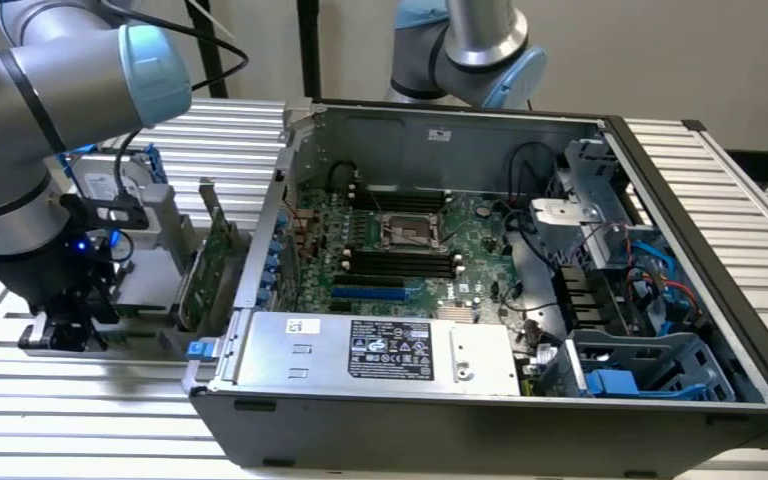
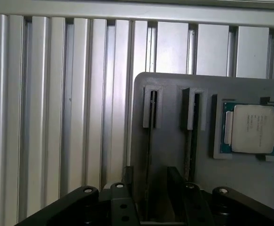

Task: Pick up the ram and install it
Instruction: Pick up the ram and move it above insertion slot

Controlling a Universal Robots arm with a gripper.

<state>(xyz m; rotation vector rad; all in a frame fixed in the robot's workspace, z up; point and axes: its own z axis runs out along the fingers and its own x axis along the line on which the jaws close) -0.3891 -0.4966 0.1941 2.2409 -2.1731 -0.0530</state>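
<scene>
Ram, apparently, in holder slot

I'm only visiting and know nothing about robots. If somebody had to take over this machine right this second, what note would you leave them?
Hand: open, low over the table outside the computer case, straddling one slot of the grey holder.
Ram: the thin strip standing edge-on in that slot appears to be it. It is between the hand's two sides and not gripped.
Done: the hand is in place at the ram, and nothing is lifted.
Left: the pick-up itself and the install. The black memory slots on the board inside the case look unfilled.
</scene>
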